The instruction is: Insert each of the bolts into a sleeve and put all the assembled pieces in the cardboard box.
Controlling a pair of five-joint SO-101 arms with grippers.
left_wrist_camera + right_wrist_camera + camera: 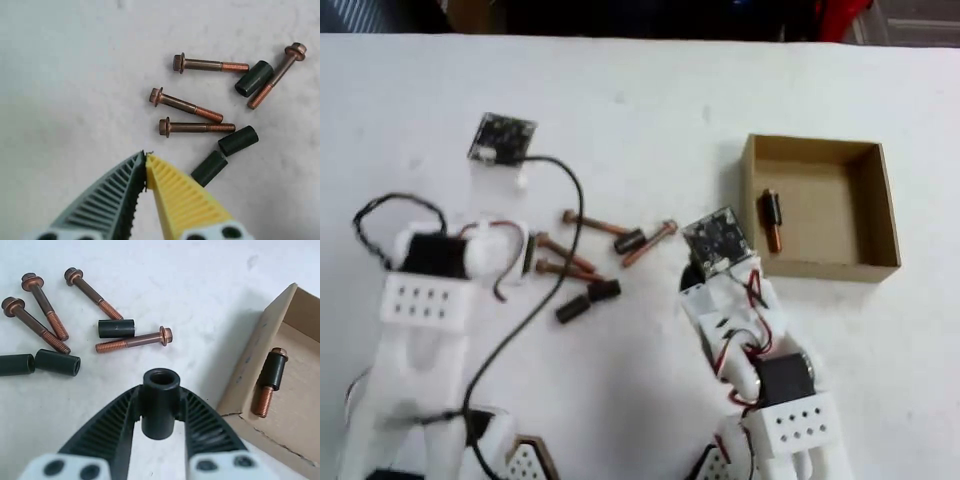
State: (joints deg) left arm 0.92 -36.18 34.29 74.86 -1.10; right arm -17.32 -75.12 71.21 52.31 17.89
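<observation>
A black sleeve (160, 412) is clamped between the jaws of the right gripper (160, 390), with its open end turned toward the wrist camera. The jaws of the left gripper (145, 159), one grey and one yellow, are pressed together at their tips, and nothing is held between them.

Just beside the yellow finger (185, 200) a loose sleeve (209, 168) is seen lying on the white table (75, 75), with a second sleeve (238, 141) lined up almost end to end with it. Beyond the closed tips a first bolt (196, 127) and a second bolt (185, 105) are laid close together, their heads toward the same side. Farther out a third bolt (210, 65) and a fourth bolt (277, 75) are found, with a third sleeve (254, 78) between their threaded ends.

Seen from the right gripper, these loose parts are spread to one side, and the cardboard box (250, 355) is set near on the other side. One assembled piece (270, 380), a bolt pushed through a sleeve, is lying inside the box close to the wall nearest that gripper.
</observation>
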